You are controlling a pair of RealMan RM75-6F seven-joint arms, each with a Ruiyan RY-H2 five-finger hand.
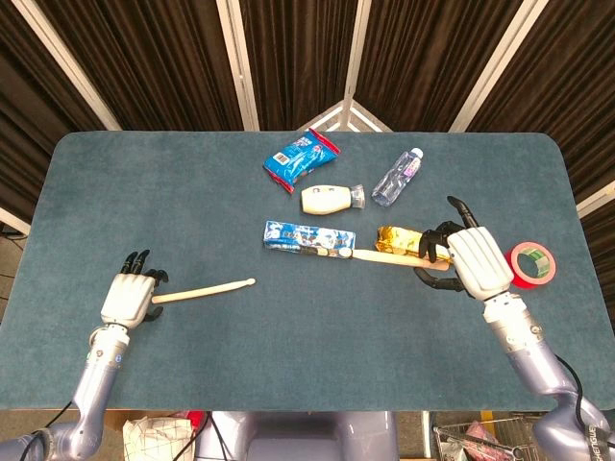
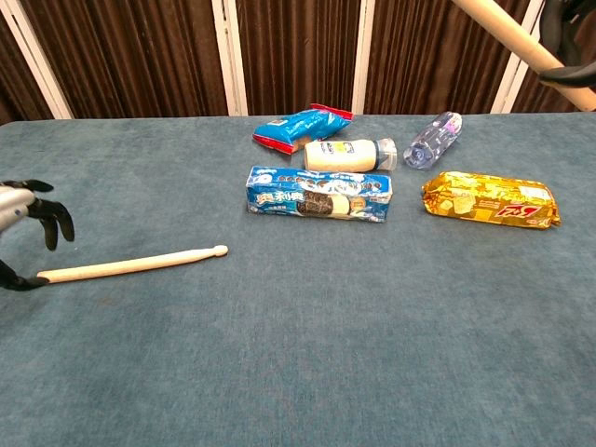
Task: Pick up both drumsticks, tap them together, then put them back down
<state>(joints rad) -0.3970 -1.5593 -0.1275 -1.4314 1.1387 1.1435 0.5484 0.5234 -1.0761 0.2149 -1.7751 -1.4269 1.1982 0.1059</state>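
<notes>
One drumstick (image 1: 203,290) is lying flat on the table (image 1: 192,202), long axis running left to right, butt end sitting under the left hand (image 1: 128,296), whose fingers are half open. Meanwhile the right hand (image 1: 469,261) is holding the other drumstick (image 1: 389,259) aloft.
</notes>
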